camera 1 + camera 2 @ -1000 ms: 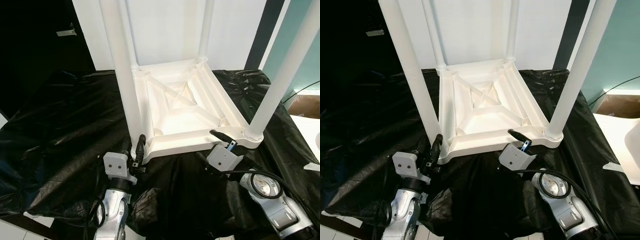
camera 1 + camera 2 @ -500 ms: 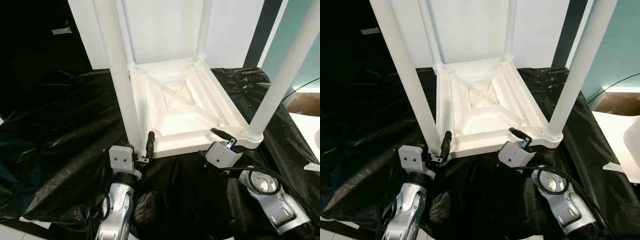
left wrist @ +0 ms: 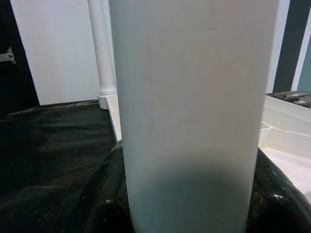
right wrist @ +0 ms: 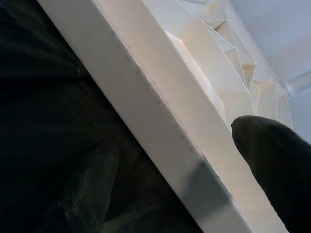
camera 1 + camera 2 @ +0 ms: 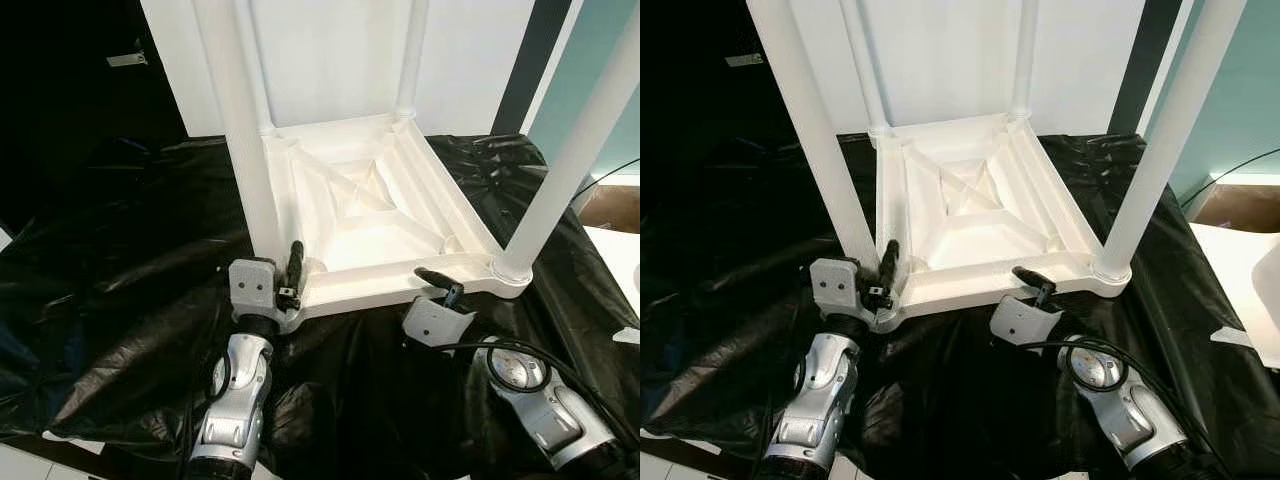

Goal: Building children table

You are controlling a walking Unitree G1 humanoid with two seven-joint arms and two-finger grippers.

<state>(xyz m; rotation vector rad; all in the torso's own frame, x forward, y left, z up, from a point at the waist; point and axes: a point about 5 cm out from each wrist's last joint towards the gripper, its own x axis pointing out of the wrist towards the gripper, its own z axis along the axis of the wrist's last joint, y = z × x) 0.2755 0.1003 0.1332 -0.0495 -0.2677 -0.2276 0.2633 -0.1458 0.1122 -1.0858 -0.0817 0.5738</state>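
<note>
Head views: your white children's table lies upside down on a black plastic sheet, its four legs pointing up and its ribbed underside facing you. Your left gripper sits at the table's near-left corner, by the foot of the near-left leg, with one black finger standing over the near rim; you cannot tell how far its fingers are parted. Your right gripper rests at the table's near rim, toward the near-right leg; one finger lies on top of the rim. Left wrist view: the near-left leg stands upright, close before the camera, with a far leg behind it. Right wrist view: the table's rim runs diagonally above the sheet, one black fingertip over its upper edge; whether the fingers clamp it cannot be told.
</note>
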